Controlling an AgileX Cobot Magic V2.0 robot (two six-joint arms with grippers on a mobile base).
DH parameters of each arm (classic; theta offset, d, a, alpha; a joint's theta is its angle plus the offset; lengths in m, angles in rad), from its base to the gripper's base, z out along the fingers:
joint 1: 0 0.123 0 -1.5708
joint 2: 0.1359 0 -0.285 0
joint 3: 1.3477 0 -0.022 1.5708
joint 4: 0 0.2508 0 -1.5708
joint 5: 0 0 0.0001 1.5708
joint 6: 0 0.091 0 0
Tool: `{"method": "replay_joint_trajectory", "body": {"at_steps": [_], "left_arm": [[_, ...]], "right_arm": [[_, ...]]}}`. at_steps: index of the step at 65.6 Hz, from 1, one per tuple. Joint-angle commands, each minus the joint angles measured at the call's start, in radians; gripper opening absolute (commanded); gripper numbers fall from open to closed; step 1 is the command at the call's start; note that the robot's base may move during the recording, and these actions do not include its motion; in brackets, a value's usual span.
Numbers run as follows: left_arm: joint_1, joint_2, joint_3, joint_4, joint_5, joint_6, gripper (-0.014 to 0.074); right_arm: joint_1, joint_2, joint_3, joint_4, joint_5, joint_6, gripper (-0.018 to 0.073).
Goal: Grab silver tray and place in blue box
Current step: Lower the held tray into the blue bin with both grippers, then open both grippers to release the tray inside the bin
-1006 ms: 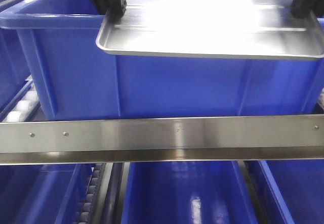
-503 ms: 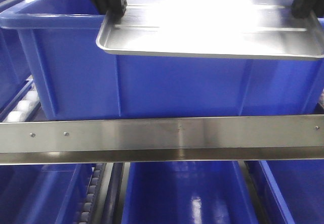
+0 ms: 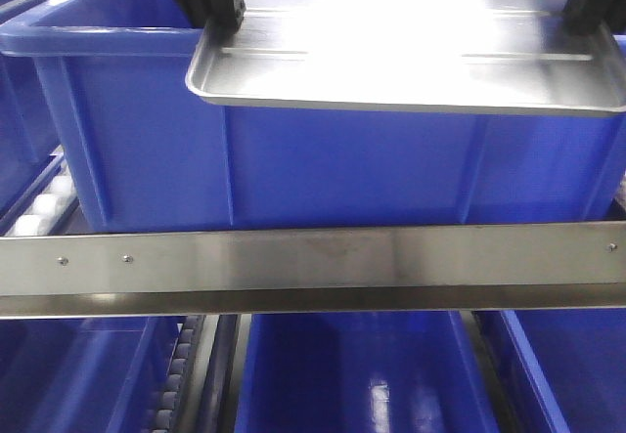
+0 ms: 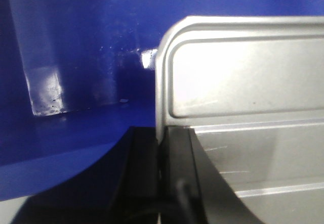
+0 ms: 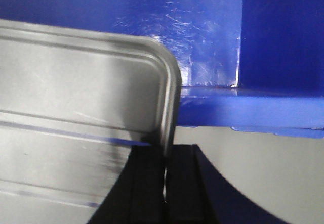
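Silver tray (image 3: 411, 57) is held level at the top of the blue box (image 3: 293, 169), its near edge overlapping the box's front rim. The left gripper (image 4: 161, 176) has its fingers clamped on the tray's left lip. The right gripper (image 5: 164, 183) pinches the right lip.

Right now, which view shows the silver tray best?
Exterior front-facing: nearly the whole silver tray shows, over the blue box. Left wrist shows only one rounded corner and the gripped lip; right wrist the same at the other end.
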Motion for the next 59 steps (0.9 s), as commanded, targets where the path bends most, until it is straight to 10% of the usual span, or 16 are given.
{"method": "replay_joint_trajectory", "body": {"at_steps": [1,30,59], "left_arm": [[-0.006,-0.048,-0.033,0.021,-0.038,0.009,-0.0105],[-0.006,-0.050,-0.095,-0.005,-0.026,0.011,-0.0105],[0.025,0.048,-0.372,0.162,-0.069,0.038,-0.0105]], "right_arm": [[-0.002,-0.029,-0.037,-0.024,-0.050,-0.018,0.0059],[-0.002,-0.029,-0.114,-0.024,0.002,-0.056,0.0059],[-0.002,0.039,-0.427,-0.087,-0.071,-0.110,0.0059]]}}
